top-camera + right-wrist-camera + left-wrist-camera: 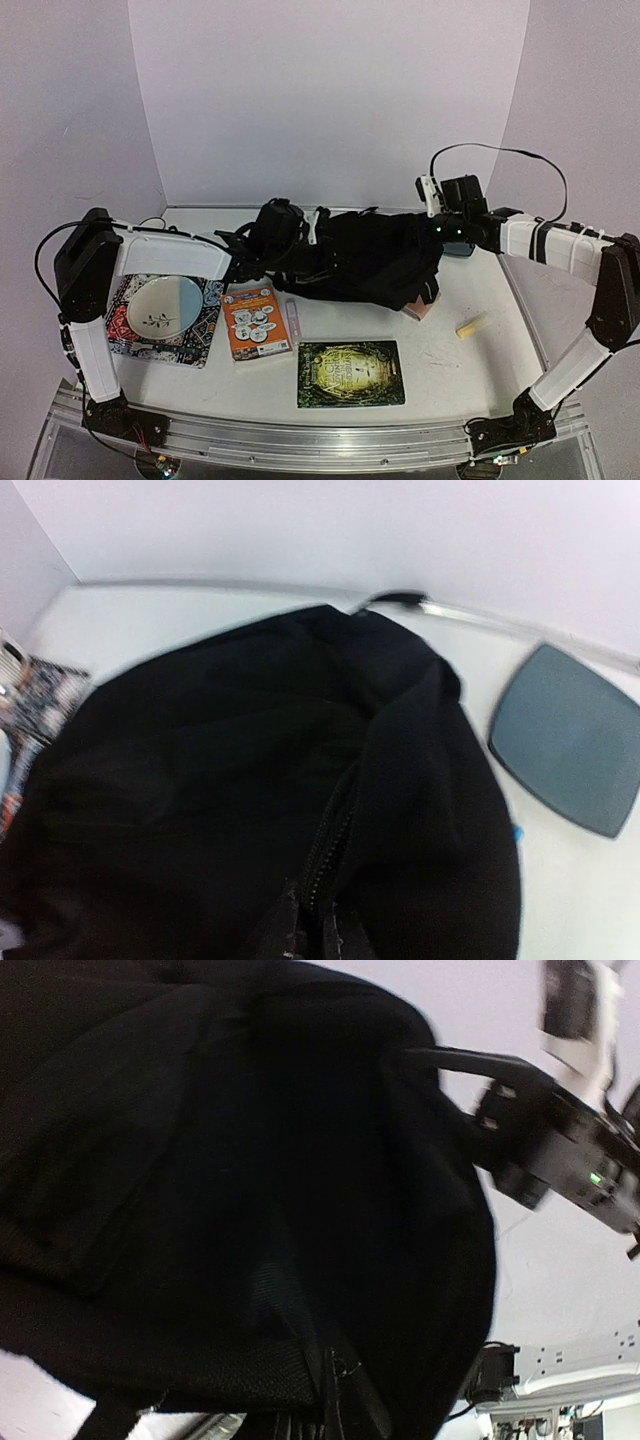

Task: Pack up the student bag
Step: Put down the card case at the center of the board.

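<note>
The bag (370,255) lies slumped on the worktop (450,360), strung between the two claws, one at each end. The right claw (443,235) is clamped shut on a fold of black fabric right by the zip (325,850), which runs away from its fingers. To my eye this grip is there to pull the opening taut or spread it. The left claw (264,240) is buried among the straps at the other end. It is closed too, and I judge it is pinching fabric, though only its fingertips show at the bottom edge of its own view, which is filled with black cloth. Holding both ends would keep the limp bag from sliding while the mouth is worked. I can't see inside the bag, and no opening shows, so I can't say whether anything is packed. Just beside the right claw, on its far side, is a blue-grey tray (570,735) with nothing on the part that shows. Nearer the arm bases than the left claw sits a plate (165,305) on a patterned mat (200,335), bare but for its printed sprig. An orange book (255,320) and a green book (350,373) lie flat on the near side, outside the bag, so I'd say the packing isn't finished.
</note>
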Motion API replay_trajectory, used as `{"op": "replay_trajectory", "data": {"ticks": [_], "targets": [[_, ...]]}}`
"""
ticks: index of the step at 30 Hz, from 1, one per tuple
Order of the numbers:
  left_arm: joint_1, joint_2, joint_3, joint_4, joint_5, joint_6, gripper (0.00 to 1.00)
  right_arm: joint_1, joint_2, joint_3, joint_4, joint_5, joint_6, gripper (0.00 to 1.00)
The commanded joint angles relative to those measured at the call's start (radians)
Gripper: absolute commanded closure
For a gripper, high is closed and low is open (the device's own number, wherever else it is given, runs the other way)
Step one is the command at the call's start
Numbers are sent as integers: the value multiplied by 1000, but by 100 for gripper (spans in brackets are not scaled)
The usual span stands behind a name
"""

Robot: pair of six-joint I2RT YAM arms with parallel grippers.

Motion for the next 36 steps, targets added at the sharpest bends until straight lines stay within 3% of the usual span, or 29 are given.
{"op": "replay_trajectory", "data": {"ticks": [1, 5, 9, 13, 16, 21, 27, 36], "targets": [[-95, -6, -14, 77, -53, 16, 89, -28, -8, -65, 61, 56, -90, 100], [-116, -14, -62, 78, -79, 17, 74, -65, 8, -116, 102, 36, -116, 100], [-112, -77, -124, 78, -154, 37, 57, -74, 26, -121, 109, 24, -134, 93], [-87, -143, -190, 76, -199, 34, 45, -74, -5, -116, 93, 34, -117, 80], [-58, -186, -251, 76, -214, 3, 37, -73, -50, -108, 39, 25, -95, 64], [-17, -208, -322, 76, -207, -61, 31, -68, -153, -126, -59, 6, -42, 48], [45, -177, -317, 78, -170, -110, 28, -2, -288, -182, -95, -56, 52, 42], [86, -97, -279, 87, -189, -197, 27, 125, -366, -264, -61, -76, 208, 35]]}}
